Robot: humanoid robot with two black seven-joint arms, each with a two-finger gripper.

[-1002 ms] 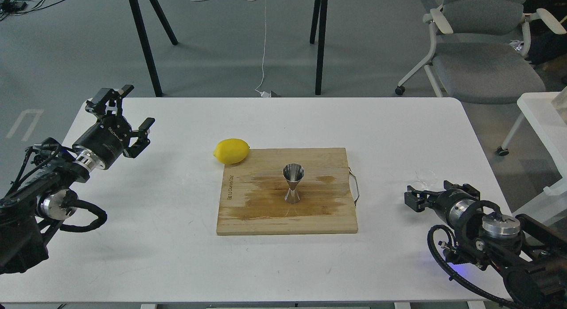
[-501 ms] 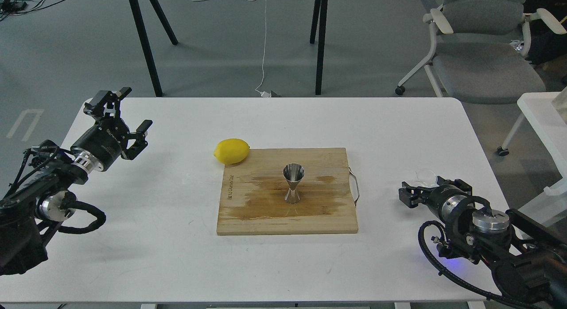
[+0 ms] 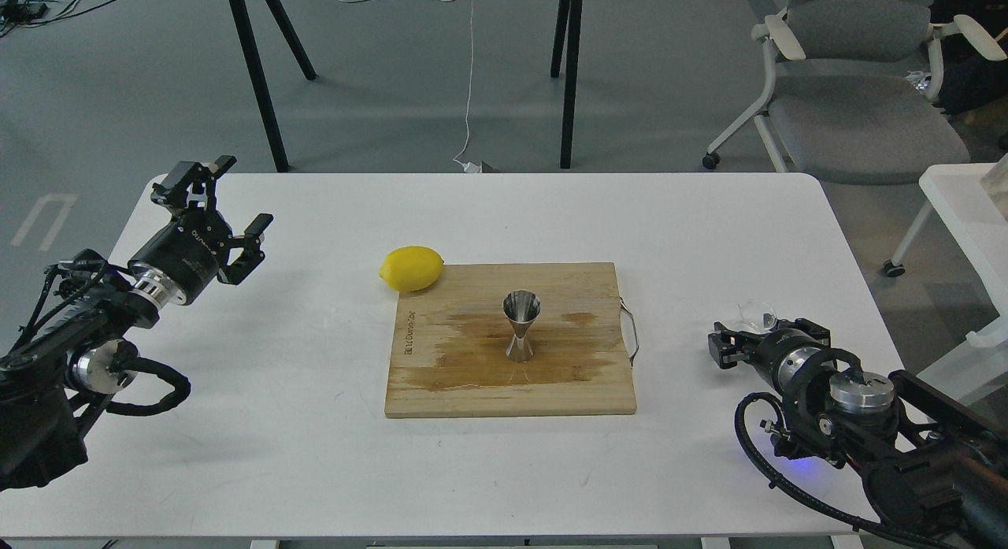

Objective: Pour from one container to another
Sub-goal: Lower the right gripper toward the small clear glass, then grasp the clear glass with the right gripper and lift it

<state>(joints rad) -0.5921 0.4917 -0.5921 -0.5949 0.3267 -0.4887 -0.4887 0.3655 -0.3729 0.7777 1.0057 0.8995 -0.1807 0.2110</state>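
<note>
The steel jigger (image 3: 521,325) stands upright in the middle of the wooden cutting board (image 3: 472,376). The clear glass cup (image 3: 757,313) sits on the white table at the right, faint against the surface. My right gripper (image 3: 757,333) lies low right in front of the cup. Its fingers are spread wider than the cup, which sits at their tips; I cannot tell if they touch it. My left gripper (image 3: 227,202) hovers open over the table's far left, holding nothing.
A yellow lemon (image 3: 411,267) rests against the board's back left corner. A wet stain darkens the board around the jigger. The board has a metal handle (image 3: 630,332) on its right side. A grey office chair (image 3: 850,84) stands beyond the table.
My right gripper has slid left and forward toward the glass cup, closing in around it. The left gripper has barely shifted.
</note>
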